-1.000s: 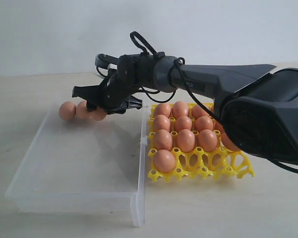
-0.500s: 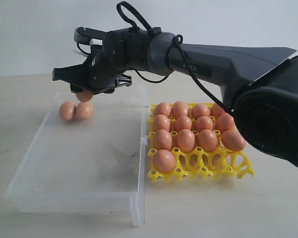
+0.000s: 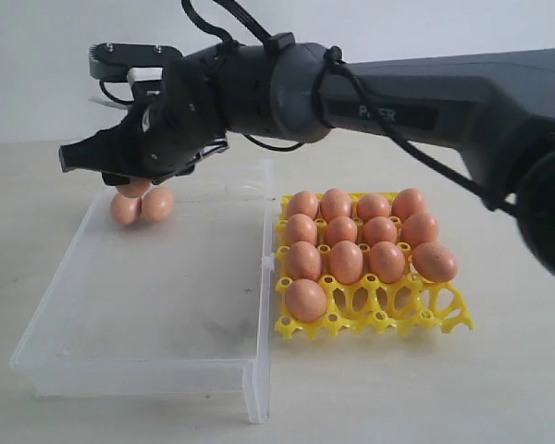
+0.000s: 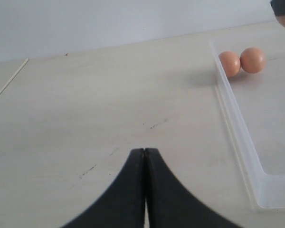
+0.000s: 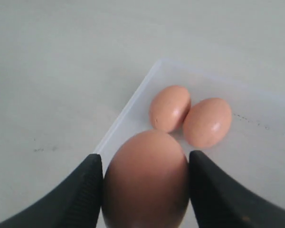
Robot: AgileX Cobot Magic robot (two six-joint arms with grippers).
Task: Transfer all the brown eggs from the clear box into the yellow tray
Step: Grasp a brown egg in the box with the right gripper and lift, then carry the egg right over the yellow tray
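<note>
My right gripper (image 3: pixel 120 178) hangs above the far left corner of the clear box (image 3: pixel 166 305), shut on one brown egg (image 3: pixel 135 189). In the right wrist view that egg (image 5: pixel 145 185) fills the gap between both fingers (image 5: pixel 88 190). Two more brown eggs (image 3: pixel 126 209) (image 3: pixel 158 203) lie touching each other in that corner, below the held one. The yellow tray (image 3: pixel 398 320) stands right of the box with several brown eggs (image 3: pixel 342 231) in its cells. My left gripper (image 4: pixel 145 152) is shut and empty over bare table, left of the box wall (image 4: pixel 237 128).
The right arm (image 3: pixel 425 102) stretches from the right across the tray and the box's far side. The tray's front row holds one egg (image 3: pixel 306 300) at its left; the cells beside it are open. Pale tabletop (image 4: pixel 85 104) surrounds everything.
The right gripper has risen from the box's far corner and moved left with one egg in it. Two eggs stayed in the box. The left gripper shows no earlier view.
</note>
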